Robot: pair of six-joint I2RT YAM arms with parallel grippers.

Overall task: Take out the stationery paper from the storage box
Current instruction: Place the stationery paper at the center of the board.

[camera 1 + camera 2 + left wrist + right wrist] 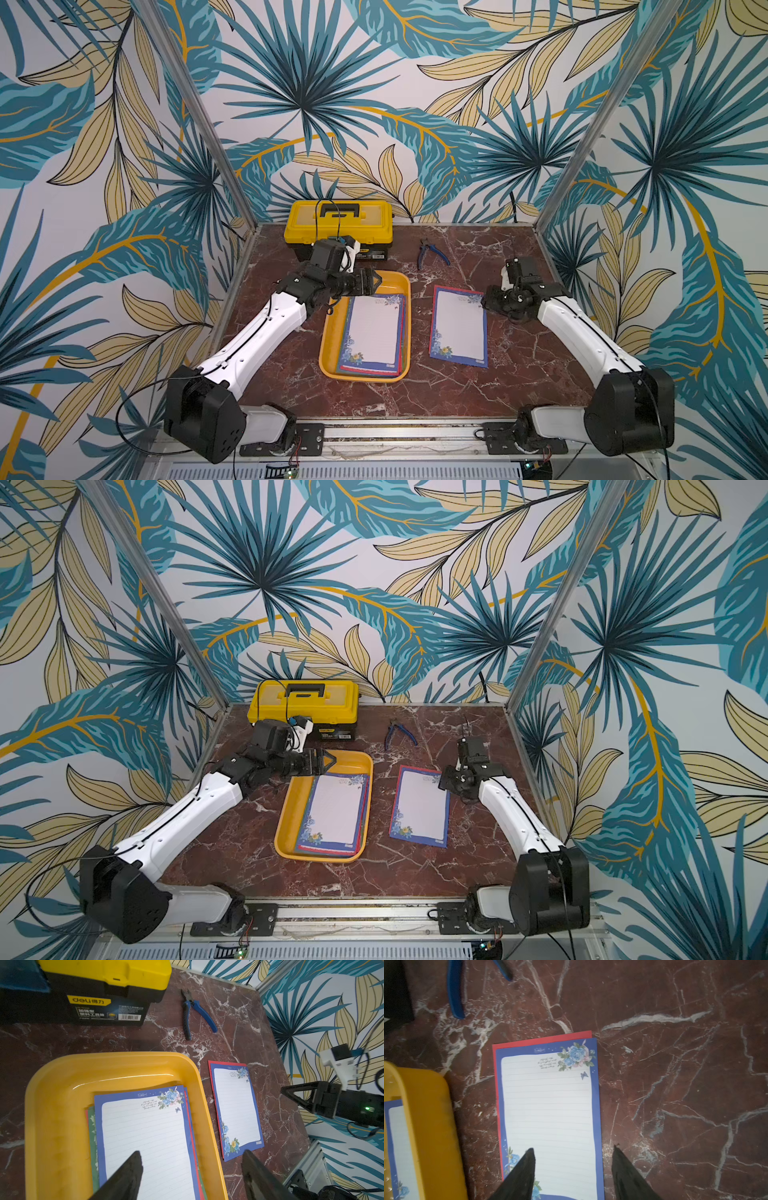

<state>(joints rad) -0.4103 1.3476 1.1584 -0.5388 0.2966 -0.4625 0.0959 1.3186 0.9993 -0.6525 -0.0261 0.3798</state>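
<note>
Stationery paper [372, 332] partly out of the storage box [330, 332]
A blue-over-red pair [459, 328] lies flat on the bench [291, 374] beside the box, which holds more sheets (blue floral uppermost). The right pincer [572, 1148] gapes empty at the pair's far corner; the left pincer [192, 1152], open too, hovers over the box's far end, probably to pinch the next sheet.

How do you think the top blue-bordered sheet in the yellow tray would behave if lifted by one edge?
Probably floppy: the top sheet looks thin and lies flat, so it would likely sag from one held edge. It may slide over the fanned sheets beneath rather than lift cleanly.
</note>
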